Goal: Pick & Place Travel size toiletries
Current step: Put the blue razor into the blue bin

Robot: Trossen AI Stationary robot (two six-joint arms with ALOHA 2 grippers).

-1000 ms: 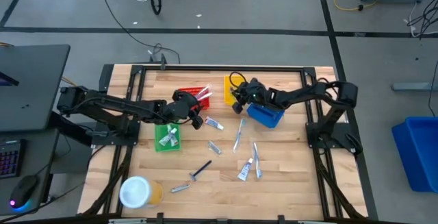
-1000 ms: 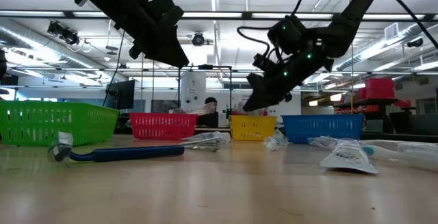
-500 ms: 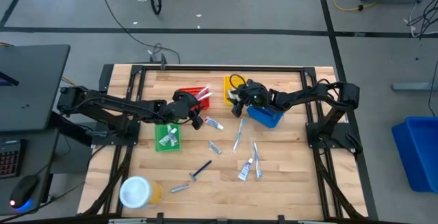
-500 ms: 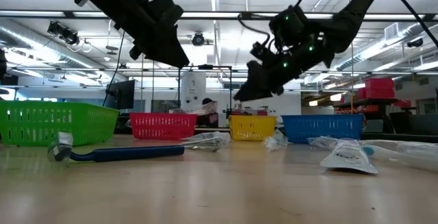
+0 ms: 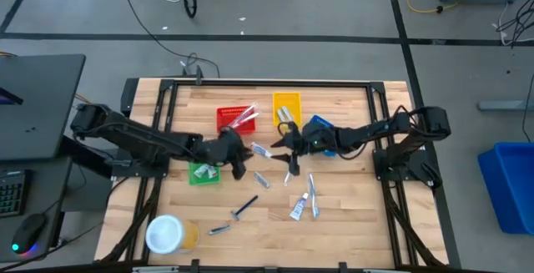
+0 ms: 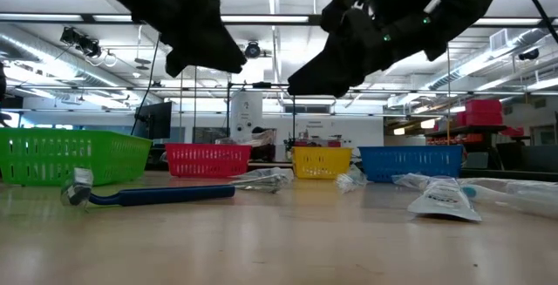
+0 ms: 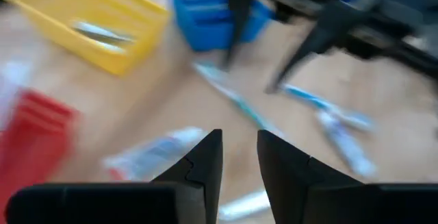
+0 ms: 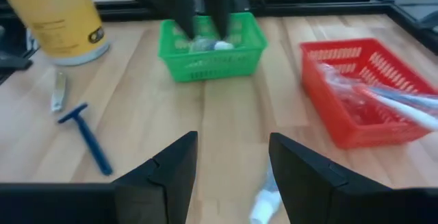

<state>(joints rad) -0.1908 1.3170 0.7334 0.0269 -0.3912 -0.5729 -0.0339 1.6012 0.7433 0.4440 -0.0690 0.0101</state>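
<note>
Between green basket [image 5: 203,172] and blue basket [image 5: 321,133]: both fingers open, empty — left gripper [image 5: 238,154], right gripper [image 5: 286,153]; toothbrush [image 5: 291,166], tubes [image 5: 298,207] underneath on surface [image 5: 350,214].

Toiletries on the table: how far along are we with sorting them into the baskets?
Partly done. The green basket, red basket and yellow basket each hold items. Nothing is in hand: the left gripper and right gripper are both open and empty, hovering mid-table. Left loose: the razor, two toothbrushes and several tubes.
</note>
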